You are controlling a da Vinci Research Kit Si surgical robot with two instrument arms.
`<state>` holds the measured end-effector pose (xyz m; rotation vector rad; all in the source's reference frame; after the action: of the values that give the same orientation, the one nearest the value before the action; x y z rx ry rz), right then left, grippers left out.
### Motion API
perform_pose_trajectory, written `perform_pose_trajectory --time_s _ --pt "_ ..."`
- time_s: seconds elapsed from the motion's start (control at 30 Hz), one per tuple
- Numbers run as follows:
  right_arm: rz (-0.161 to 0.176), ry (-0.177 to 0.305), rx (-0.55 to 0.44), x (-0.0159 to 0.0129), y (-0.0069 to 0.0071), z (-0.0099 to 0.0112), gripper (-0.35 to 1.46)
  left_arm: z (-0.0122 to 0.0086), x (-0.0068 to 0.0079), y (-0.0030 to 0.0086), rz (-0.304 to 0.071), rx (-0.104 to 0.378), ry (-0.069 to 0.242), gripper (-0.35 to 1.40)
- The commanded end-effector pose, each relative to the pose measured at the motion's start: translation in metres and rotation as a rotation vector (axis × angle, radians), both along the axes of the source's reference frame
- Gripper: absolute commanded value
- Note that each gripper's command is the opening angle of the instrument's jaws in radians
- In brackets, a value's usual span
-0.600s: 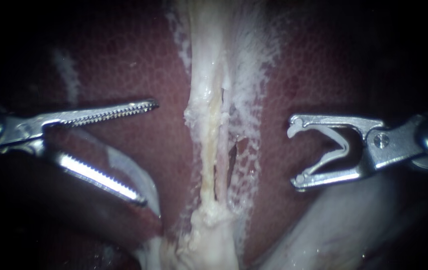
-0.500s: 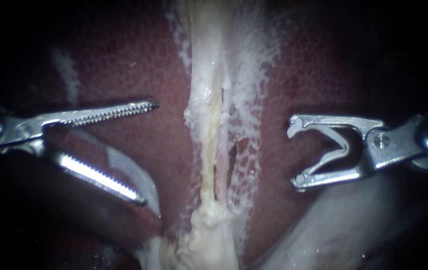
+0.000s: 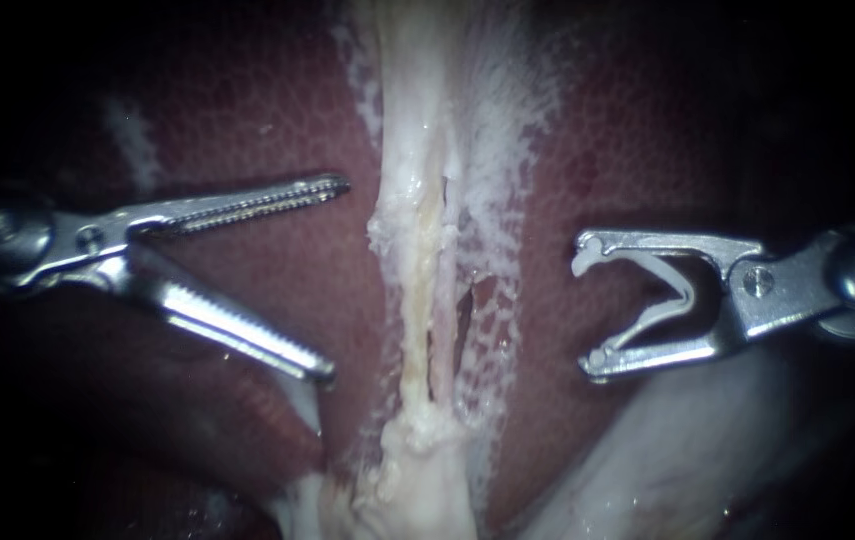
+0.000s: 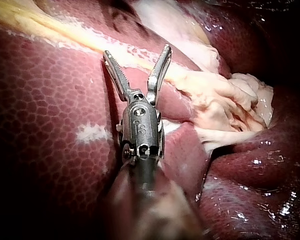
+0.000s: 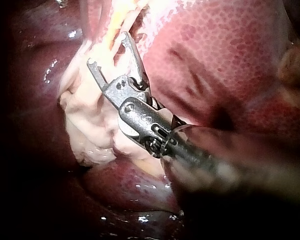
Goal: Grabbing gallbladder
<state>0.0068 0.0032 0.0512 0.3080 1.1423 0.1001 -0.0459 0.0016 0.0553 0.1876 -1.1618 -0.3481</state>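
Gallbladder (image 3: 667,450) between the instruments, right instrument (image 3: 585,313) holding clip (image 3: 684,290); left instrument (image 3: 335,279) apart.

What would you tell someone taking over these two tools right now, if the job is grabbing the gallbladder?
Left instrument: jaws open, holding nothing, over the liver, just short of the pale central strand.
Right instrument: jaws carry an open clip, facing the strand from its other side.
Done: nothing gripped yet.
Left: close the left jaws on the gallbladder. These views do not show for sure which tissue that is.
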Motion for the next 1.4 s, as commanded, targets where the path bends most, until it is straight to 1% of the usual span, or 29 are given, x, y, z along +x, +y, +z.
perform_pose_trajectory --time_s 0.03,0.27,0.37,0.47,0.57,0.7,0.87,0.93,1.0,1.1,1.17,1.2,1.27,1.3,1.37,1.4 --pt "0.002 -0.001 -0.001 0.0 0.0 0.0 0.59 0.0004 -0.0001 0.0001 0.0 0.0 0.0 0.94" --pt "0.002 -0.001 -0.001 0.0 0.0 0.0 0.59 0.0021 -0.0007 0.0006 -0.008 0.008 0.003 0.94" --pt "0.002 -0.001 -0.001 0.0 0.0 0.0 0.59 0.0025 -0.001 0.0004 -0.008 0.012 0.001 0.94" --pt "0.002 -0.001 -0.001 0.0 0.0 0.0 0.59 0.0027 -0.0012 0.0001 -0.011 0.027 -0.002 0.94" --pt "0.002 -0.001 -0.001 0.0 -0.0001 0.0 0.59 0.0028 -0.0015 -0.0001 -0.009 0.046 -0.008 0.89" --pt "0.002 -0.001 -0.001 0.0 0.0 0.0 0.59 0.0028 -0.0017 -0.0004 -0.017 0.061 -0.008 0.84" --pt "0.002 -0.001 -0.001 0.0 0.0 0.0 0.59 0.0035 -0.0019 -0.0005 -0.034 0.095 -0.009 0.76" --pt "0.002 -0.001 -0.001 0.0 0.0 0.0 0.59 0.0039 -0.0019 -0.0006 -0.037 0.106 -0.007 0.69" --pt "0.002 -0.001 -0.001 0.0 0.0 0.0 0.59 0.0043 -0.0019 -0.0004 -0.039 0.116 -0.005 0.57" --pt "0.002 -0.001 -0.001 0.0 0.0 0.0 0.59 0.0049 -0.0017 -0.0001 -0.039 0.128 -0.001 0.34" --pt "0.002 -0.001 -0.001 0.0 0.0 0.0 0.59 0.0052 -0.0015 0.0 -0.033 0.13 0.005 0.14" --pt "0.002 -0.001 -0.001 0.0 0.0 0.0 0.59 0.0054 -0.0014 0.0001 -0.033 0.137 0.007 -0.03" --pt "0.002 -0.001 -0.001 0.0 0.0 0.0 0.59 0.0056 -0.0012 0.0002 -0.035 0.155 0.013 -0.28" --pt "0.002 -0.001 -0.001 0.0 0.0 0.0 0.6 0.0056 -0.001 0.0002 -0.038 0.166 0.015 -0.35" --pt "0.002 -0.001 -0.001 0.0 0.0 0.0 0.6 0.0058 -0.0009 0.0003 -0.039 0.178 0.012 -0.35" --pt "0.002 -0.001 -0.001 0.0 0.0 0.0 0.6 0.0059 -0.0008 0.0003 -0.041 0.184 0.018 -0.35"
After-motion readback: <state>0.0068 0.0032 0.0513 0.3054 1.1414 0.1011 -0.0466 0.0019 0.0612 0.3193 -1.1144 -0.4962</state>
